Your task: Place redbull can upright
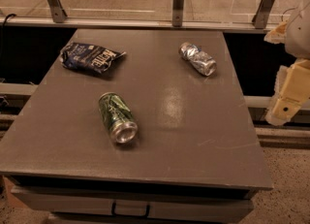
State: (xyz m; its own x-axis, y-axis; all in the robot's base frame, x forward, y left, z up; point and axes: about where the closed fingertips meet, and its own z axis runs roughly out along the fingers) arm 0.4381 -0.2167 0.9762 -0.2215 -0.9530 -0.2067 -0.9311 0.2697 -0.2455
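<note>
The redbull can point(197, 58), slim, silver and blue with a dented body, lies on its side at the far right of the grey table point(193, 121). Its top end points toward the front right. My gripper point(289, 92) is at the right edge of the view, off the table's right side and well to the right of the can, pale and cream-coloured. It holds nothing that I can see.
A wider green can point(117, 117) lies on its side at the front left of the table. A dark blue chip bag point(91, 57) lies at the far left. A glass railing with metal posts point(178, 5) runs behind the table.
</note>
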